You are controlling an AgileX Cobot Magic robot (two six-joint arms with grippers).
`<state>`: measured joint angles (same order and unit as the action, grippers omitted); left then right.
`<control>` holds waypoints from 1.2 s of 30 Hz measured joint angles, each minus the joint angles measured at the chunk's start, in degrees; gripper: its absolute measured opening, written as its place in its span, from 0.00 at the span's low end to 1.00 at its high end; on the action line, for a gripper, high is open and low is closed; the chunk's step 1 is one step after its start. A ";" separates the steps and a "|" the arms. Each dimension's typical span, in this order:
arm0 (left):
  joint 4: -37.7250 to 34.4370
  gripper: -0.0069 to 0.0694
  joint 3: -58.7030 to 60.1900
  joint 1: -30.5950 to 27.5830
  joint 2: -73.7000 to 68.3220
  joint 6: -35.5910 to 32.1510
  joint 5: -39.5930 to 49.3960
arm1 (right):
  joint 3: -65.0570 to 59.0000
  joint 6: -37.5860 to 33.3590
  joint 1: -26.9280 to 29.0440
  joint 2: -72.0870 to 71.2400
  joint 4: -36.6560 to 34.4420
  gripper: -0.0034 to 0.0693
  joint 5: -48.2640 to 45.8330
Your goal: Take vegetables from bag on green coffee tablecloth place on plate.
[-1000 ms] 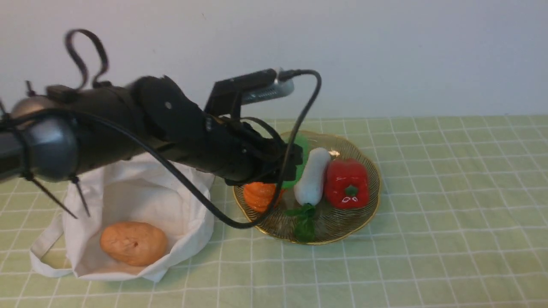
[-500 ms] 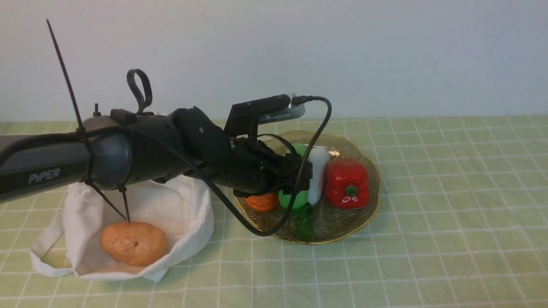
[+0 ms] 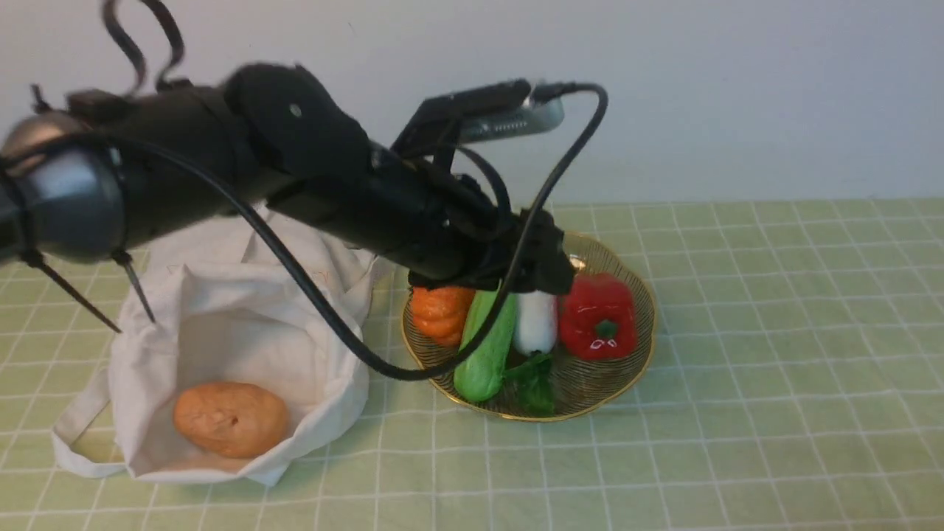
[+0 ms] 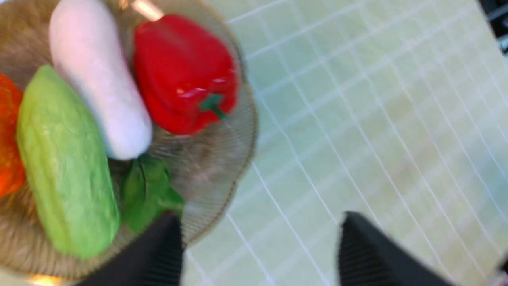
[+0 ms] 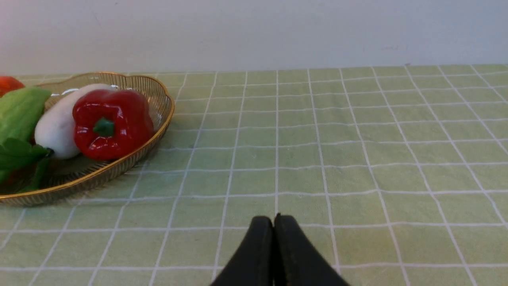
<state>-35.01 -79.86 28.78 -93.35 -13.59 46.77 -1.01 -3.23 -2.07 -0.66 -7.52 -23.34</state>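
Observation:
The light-green cucumber (image 3: 483, 346) lies loose on the amber plate (image 3: 590, 407), between an orange pumpkin (image 3: 441, 313) and a white radish (image 3: 535, 326). My left gripper (image 4: 260, 216) hangs above the plate's edge, open, with only tablecloth between its fingers; the cucumber (image 4: 63, 167) is off to one side of them. The white bag (image 3: 243, 324) slumps open on the green tablecloth (image 3: 774, 332) at the left. Low over bare cloth, my right gripper (image 5: 274, 219) is shut and empty, with the plate (image 5: 119, 169) to one side.
A red bell pepper (image 3: 599, 317) sits at the plate's right side. A brown-orange potato-like lump (image 3: 230, 419) rests in the bag's mouth. My left arm (image 3: 317, 177) and its cable cross above the bag and the plate's back left.
The left gripper set the cucumber down on the plate, let go and rose. The cucumber now lies free beside the radish. The bag's cloth stands higher at the back.

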 joint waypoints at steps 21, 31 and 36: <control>24.50 0.08 18.75 0.00 47.99 6.13 23.12 | 0.00 0.00 0.00 0.00 0.00 0.03 0.00; 23.14 0.08 51.31 0.00 79.13 11.91 -7.96 | 0.00 0.00 0.00 0.00 0.00 0.03 0.00; 23.02 0.08 58.67 0.00 83.96 12.84 -18.73 | 0.00 0.00 0.00 0.00 0.00 0.03 0.00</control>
<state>-11.99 -21.20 28.78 -9.39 -0.75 28.04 -1.01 -3.23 -2.07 -0.66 -7.52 -23.34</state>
